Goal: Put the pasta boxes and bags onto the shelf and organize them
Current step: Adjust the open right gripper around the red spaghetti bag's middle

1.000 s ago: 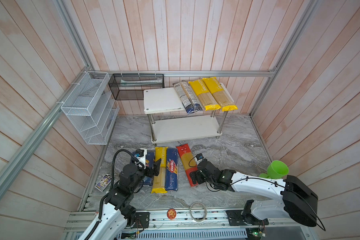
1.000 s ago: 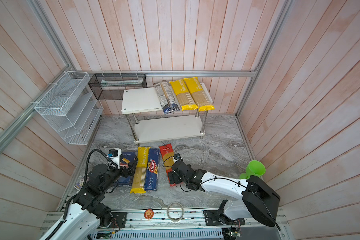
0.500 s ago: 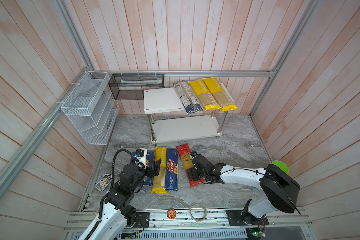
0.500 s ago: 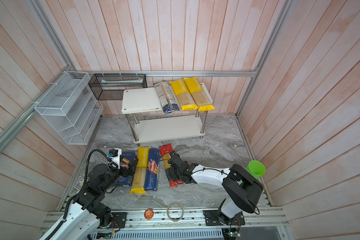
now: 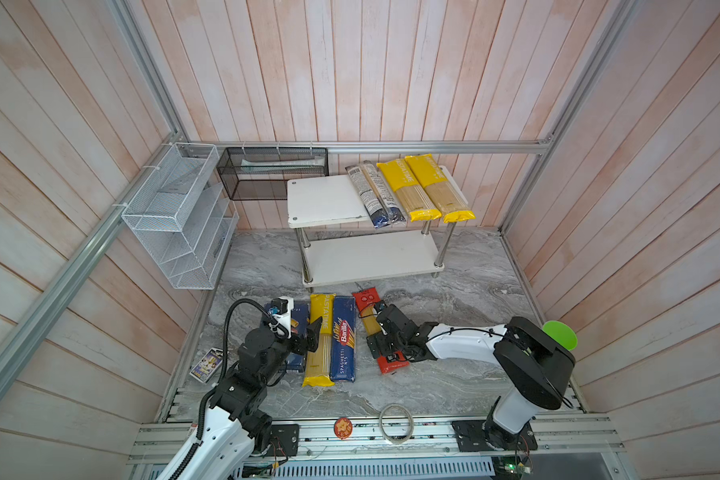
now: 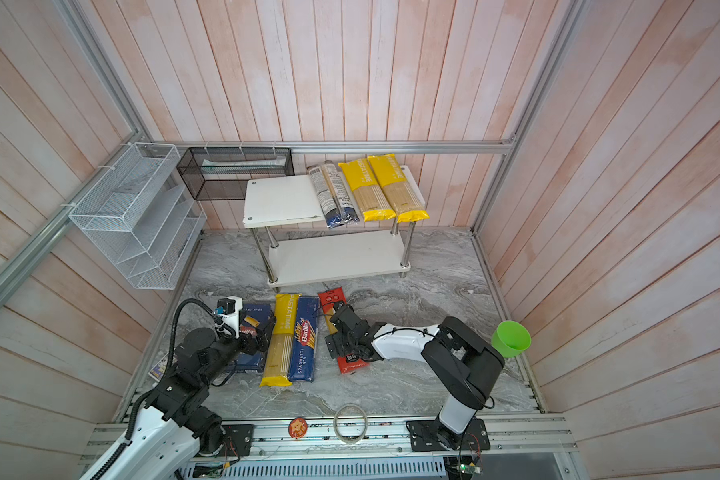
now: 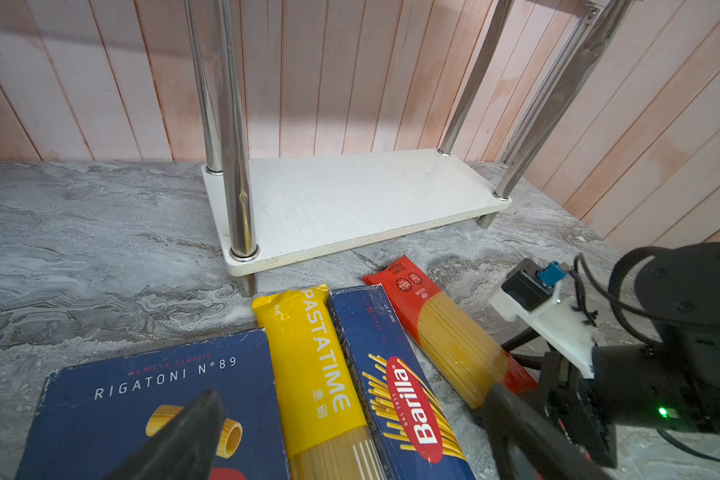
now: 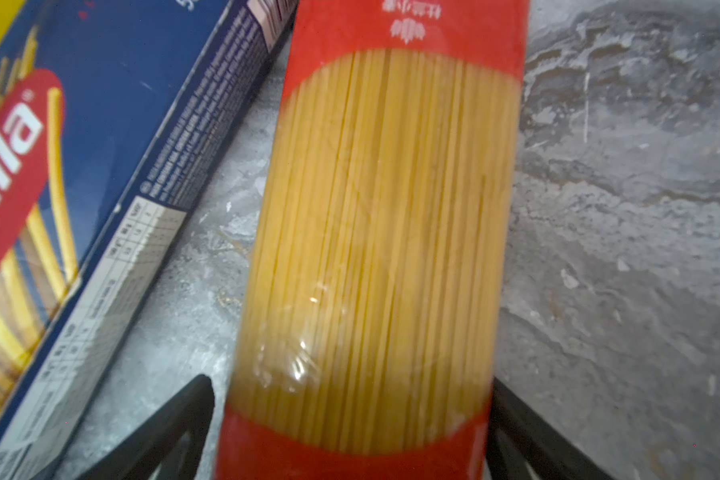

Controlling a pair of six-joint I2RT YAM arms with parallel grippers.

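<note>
Lab test cell, plank walls point(image 5: 350, 62), aluminium rails point(image 5: 391, 147)

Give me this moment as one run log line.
right gripper open astride red bag | left gripper open above unshelved yellow bag | shelf top holds three bags

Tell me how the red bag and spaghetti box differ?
The red bag is see-through in the middle, showing real noodles; the spaghetti box is dark blue card with printed ones. The red bag lies slanted inside the open right gripper; the spaghetti box lies against a yellow bag. Both are long and lie on the table.
</note>
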